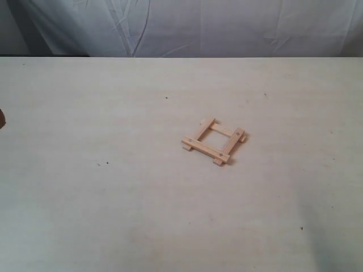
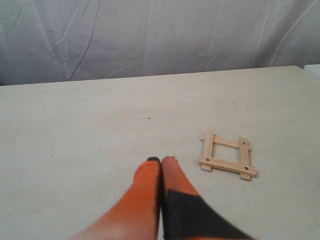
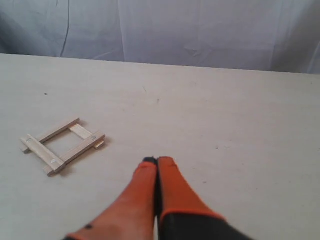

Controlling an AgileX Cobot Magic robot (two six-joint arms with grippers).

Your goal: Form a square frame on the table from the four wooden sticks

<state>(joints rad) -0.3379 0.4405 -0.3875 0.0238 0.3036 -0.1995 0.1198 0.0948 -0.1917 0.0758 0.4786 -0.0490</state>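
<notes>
The four wooden sticks lie together as a small square frame [image 1: 214,141] on the table [image 1: 113,198], right of the middle, ends overlapping past the corners, dark holes in the top two slats. The left wrist view shows the square frame [image 2: 227,155] apart from my left gripper [image 2: 161,160], whose orange fingers are pressed together with nothing between them. Seen from the right wrist, the same frame [image 3: 62,144] lies well away from my right gripper [image 3: 157,160], also shut and empty. Neither gripper appears in the exterior view.
A wrinkled pale cloth backdrop [image 1: 187,25] hangs behind the table's far edge. A few tiny dark specks [image 1: 166,97] mark the tabletop. A small dark object [image 1: 1,118] shows at the left border of the exterior view.
</notes>
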